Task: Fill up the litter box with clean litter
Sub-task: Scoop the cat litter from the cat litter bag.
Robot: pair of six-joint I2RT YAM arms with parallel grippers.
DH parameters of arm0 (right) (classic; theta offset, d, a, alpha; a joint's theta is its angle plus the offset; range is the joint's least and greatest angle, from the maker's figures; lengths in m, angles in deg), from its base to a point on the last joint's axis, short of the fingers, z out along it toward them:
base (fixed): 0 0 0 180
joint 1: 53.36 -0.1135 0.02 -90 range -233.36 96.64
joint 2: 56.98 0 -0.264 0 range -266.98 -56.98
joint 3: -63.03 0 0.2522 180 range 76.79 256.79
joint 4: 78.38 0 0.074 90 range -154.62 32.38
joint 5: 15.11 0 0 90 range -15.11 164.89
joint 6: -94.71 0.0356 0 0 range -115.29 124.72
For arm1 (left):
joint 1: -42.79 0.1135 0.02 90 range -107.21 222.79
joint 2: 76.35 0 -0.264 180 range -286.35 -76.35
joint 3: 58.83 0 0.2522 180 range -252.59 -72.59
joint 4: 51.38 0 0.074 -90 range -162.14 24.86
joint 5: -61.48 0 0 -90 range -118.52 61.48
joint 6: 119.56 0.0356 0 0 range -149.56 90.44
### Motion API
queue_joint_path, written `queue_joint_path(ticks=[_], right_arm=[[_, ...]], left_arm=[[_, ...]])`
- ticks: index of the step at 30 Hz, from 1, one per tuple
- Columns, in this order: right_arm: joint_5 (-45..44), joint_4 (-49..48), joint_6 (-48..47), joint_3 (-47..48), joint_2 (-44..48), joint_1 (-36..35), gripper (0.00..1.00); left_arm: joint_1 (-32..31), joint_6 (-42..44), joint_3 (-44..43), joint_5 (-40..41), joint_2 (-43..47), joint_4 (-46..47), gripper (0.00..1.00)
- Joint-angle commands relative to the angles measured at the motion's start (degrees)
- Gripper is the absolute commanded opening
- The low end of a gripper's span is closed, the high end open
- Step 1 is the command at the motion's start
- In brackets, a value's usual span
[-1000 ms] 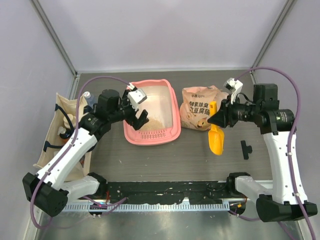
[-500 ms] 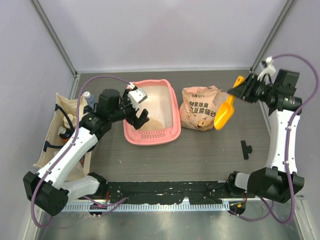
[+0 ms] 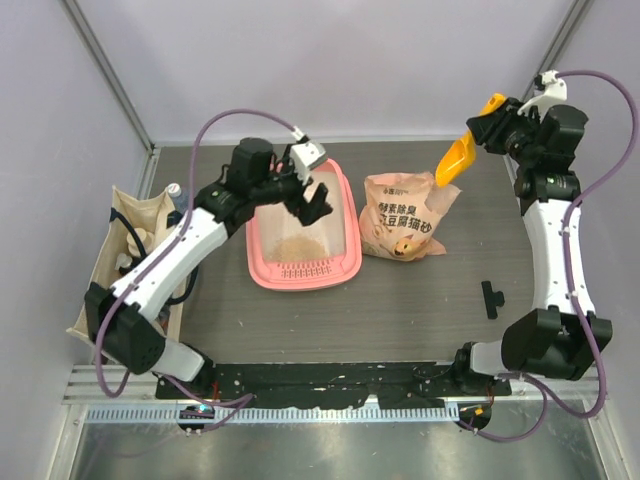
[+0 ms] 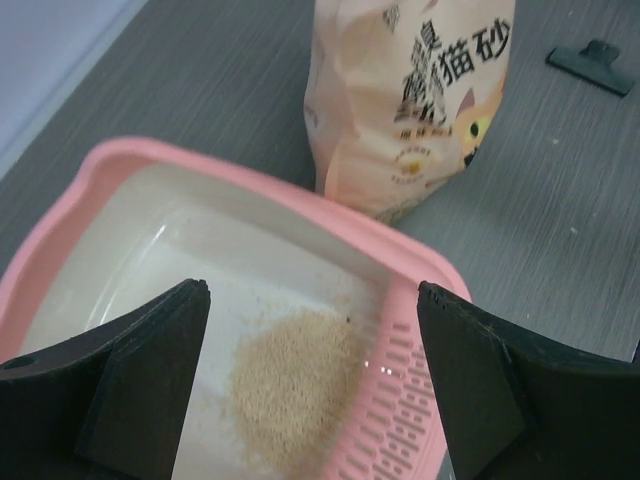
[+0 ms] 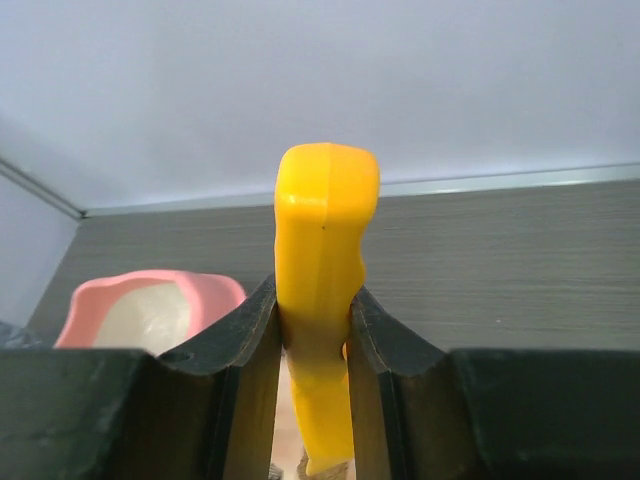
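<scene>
Litter box (image 3: pixel 300 281) lies on the table (image 3: pixel 420 300) directly beneath the left pincer (image 3: pixel 316 205), whose fingers are spread wide and hold nothing. A small heap of clean litter (image 4: pixel 290 385) sits on the box floor below the gap between them, beside the slotted grille. Well apart, the right pincer (image 5: pixel 312 300) is pinching the handle of a yellow scoop (image 3: pixel 458 158), held off the table, its bowl hanging below that pincer over the peach cat-litter bag (image 3: pixel 400 215), which sits just beside the box, between the two pincers.
</scene>
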Motion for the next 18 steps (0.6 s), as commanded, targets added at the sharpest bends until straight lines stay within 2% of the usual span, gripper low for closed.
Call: queue_joint_path(ticks=[1,6,12,14,17,18], right_arm=[[-7.2,-5.5,-4.8,0.4,-1.8,-1.9,0.01],[-9.2,-3.4,-6.4,-0.6,-1.1,-2.8,0.01],[-9.9,-1.4,-7.3,-5.2,0.3,-5.0,0.01],[-9.0,-2.6,-5.4,-8.4,0.8,-5.1,0.01],[-7.1,-3.2,-2.8,-11.5,1.7,-5.4,0.01],[-7.9,-5.7,-1.6,-12.7,2.1,-5.9,0.01]], left_arm=[[-4.7,-0.3,-11.2,-2.6,-8.2,6.8,0.88],[-8.8,-0.8,-25.2,-2.3,-21.7,8.5,0.89],[-11.7,-1.4,-33.4,-2.4,-30.3,8.5,0.86],[-12.2,-1.3,-34.8,-1.8,-32.2,8.5,0.79],[-12.2,-2.2,-35.8,-1.4,-32.9,8.5,0.56],[-12.2,-2.0,-35.9,-1.7,-32.7,8.5,0.35]])
